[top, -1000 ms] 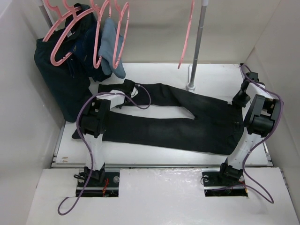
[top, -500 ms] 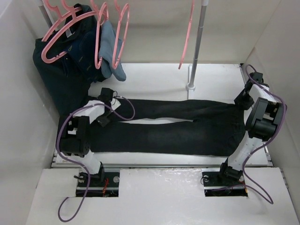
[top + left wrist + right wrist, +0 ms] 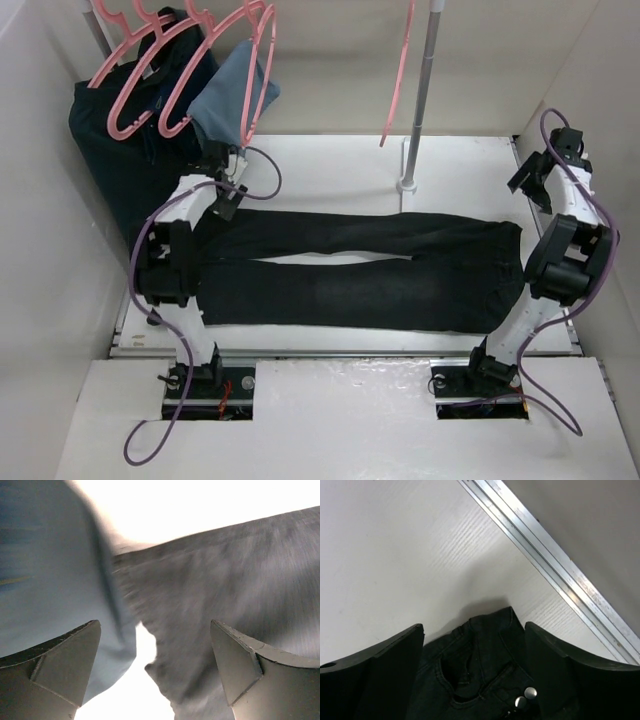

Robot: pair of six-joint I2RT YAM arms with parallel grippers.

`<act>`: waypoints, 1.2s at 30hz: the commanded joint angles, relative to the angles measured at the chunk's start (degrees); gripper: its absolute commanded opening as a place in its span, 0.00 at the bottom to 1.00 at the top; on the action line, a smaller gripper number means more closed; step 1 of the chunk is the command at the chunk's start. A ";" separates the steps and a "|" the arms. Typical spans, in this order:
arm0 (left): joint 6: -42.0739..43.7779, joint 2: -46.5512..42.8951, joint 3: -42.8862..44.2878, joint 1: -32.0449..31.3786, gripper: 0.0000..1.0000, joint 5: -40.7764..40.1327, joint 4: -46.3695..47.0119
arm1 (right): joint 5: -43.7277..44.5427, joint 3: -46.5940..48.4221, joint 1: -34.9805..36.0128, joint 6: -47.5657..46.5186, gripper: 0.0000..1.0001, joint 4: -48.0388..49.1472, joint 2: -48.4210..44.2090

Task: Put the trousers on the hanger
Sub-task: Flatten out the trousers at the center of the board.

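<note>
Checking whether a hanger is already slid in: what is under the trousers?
Only white table shows around the trousers and in the gap between the legs. Nothing pokes out at the edges; anything beneath the fabric itself is covered.

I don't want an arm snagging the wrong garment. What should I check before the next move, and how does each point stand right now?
1. The trousers lie flat on the table, legs side by side: ok.
2. The left gripper is open and empty: ok.
3. The right gripper is open and empty, above the waistband: ok.
4. The left gripper is clear of the light-blue cloth: cannot tell. The cloth hangs right at one finger, and the wrist view is blurred.
5. A bare pink hanger hangs free beside the pole: ok.
6. A gripper holds the hanger: not ok, neither does.
</note>
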 commanded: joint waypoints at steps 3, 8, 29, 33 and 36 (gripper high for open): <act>-6.22 7.47 -0.60 1.66 0.90 -5.79 6.93 | -2.14 5.88 0.27 -2.76 0.89 -3.21 7.08; -11.85 14.60 6.25 4.73 0.97 -5.80 6.69 | -2.76 5.10 0.27 -2.76 0.96 -2.59 10.60; -6.32 10.74 0.37 4.03 0.00 -4.66 6.77 | -10.50 -0.27 0.80 -4.43 0.00 2.06 4.55; -4.22 3.29 0.90 4.03 0.00 -6.77 7.38 | -7.78 -2.54 0.80 -4.43 0.00 6.53 -5.27; -3.69 -0.50 0.90 4.03 0.00 -8.09 7.91 | -4.09 -7.36 0.80 -3.91 0.00 11.97 -10.91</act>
